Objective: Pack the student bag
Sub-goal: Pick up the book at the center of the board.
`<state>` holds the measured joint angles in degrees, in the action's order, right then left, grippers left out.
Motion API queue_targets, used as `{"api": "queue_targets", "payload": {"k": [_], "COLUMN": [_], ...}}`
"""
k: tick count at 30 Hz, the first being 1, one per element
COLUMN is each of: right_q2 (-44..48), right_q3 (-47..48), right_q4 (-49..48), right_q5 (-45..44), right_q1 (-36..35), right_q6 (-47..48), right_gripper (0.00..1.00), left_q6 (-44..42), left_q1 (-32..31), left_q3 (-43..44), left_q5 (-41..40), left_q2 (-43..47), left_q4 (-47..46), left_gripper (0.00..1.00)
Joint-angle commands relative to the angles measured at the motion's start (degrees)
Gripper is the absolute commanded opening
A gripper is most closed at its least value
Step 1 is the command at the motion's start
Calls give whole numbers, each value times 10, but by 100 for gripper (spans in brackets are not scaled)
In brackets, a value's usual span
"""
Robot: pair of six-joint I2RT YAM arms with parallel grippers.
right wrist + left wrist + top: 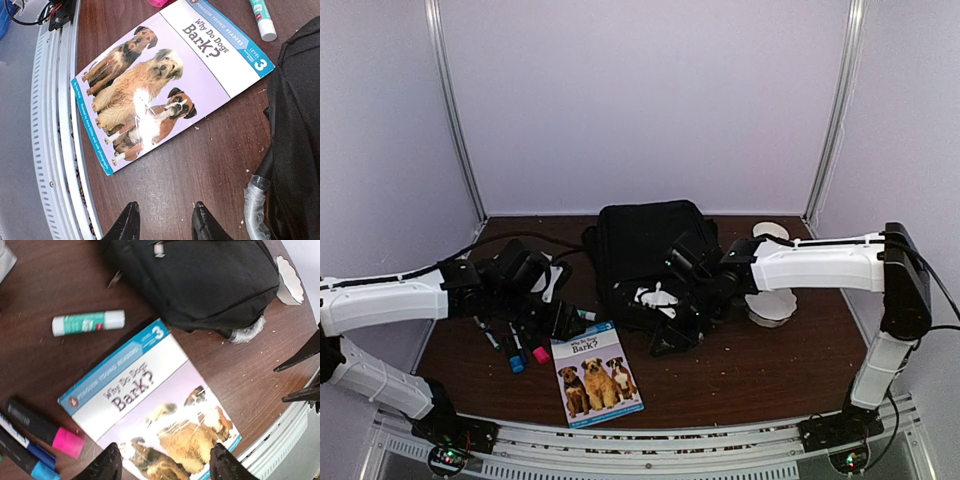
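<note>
Left end effector and right end effector are spread, student bag just beside the latter.

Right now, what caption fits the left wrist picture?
Left gripper open above a dog book, with glue stick, markers and black bag nearby.

Black student bag, lilac-and-blue book, pink-capped marker

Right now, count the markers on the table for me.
4, all clustered left of the book: a pink-capped marker, a dark-blue-capped marker beside it, a light-blue-capped marker next, and a green marker farthest left. The left arm may hide others.
</note>
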<state>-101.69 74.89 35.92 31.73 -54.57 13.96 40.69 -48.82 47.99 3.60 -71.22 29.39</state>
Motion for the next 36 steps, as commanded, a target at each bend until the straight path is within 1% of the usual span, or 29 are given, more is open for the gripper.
{"api": "queue_targets", "payload": {"k": [1,4,11,15,17,20,24,30,33,36], "right_q2": [-40,-70,-139,-170,-184,-203,-233,-272,-305,-322], "right_q3": [33,60,103,127,137,153,167,179,209,221], "right_q4": [-22,-30,-42,-35,-32,-10,16,37,73,83], "right_q5": [18,18,23,38,39,46,44,39,46,51], "right_q1": [-16,-29,-46,-49,-49,-49,-49,-43,-37,-30], "right_q6": [-26,-26,-25,-27,-28,-19,-22,-37,-43,-53], "right_gripper": [35,34,32,30,30,28,23,16,15,13], "left_q6": [88,105,153,182,186,187,198,212,227,233], "left_q1": [16,29,42,46,48,52,53,54,54,54], "left_q3": [-49,-72,-118,-156,-164,-173,-183,-189,-199,-202], "left_q5": [-6,13,6,20,29,55,70,87,89,85], "left_q2": [39,37,51,63,58,46,34,12,9,7], "left_q4": [-1,-8,-17,-46,-63,-94,-105,-117,-128,-127], "left_gripper": [64,66,66,66,64,57,54,54,55,55]}}
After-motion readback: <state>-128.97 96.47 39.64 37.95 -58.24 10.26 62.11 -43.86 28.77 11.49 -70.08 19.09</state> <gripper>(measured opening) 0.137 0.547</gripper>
